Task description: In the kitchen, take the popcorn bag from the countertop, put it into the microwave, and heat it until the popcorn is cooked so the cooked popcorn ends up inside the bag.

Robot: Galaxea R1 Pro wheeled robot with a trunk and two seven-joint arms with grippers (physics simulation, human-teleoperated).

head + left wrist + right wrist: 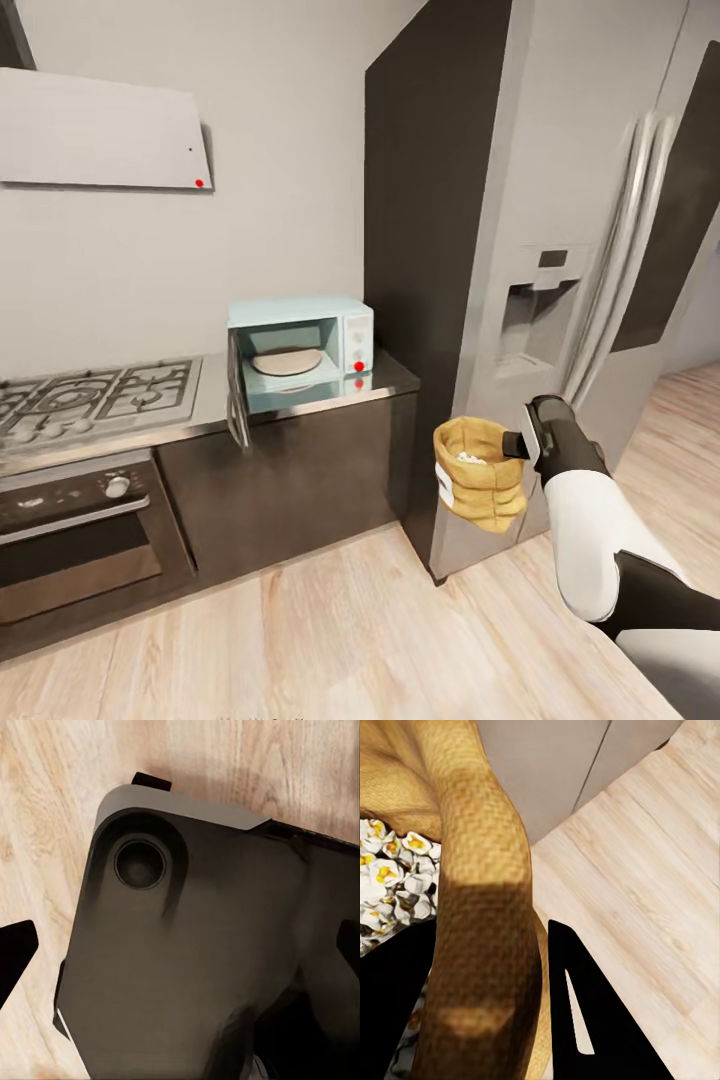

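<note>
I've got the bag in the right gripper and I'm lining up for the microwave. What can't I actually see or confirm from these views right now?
- Left gripper: the left wrist view is blocked by dark robot body, so open or shut is unclear.
- Popcorn bag: its base is cut off in the right wrist view; its far side is hidden in the head view.
- Microwave: knob settings are too small; the open door shows edge-on.
- Right gripper: the inner finger is hidden inside the bag.

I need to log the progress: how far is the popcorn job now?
Done: the popcorn bag is off the countertop, and the microwave door stands open. In hand: the right gripper holds the bag by its rim. Left: place it inside, close, heat.
</note>
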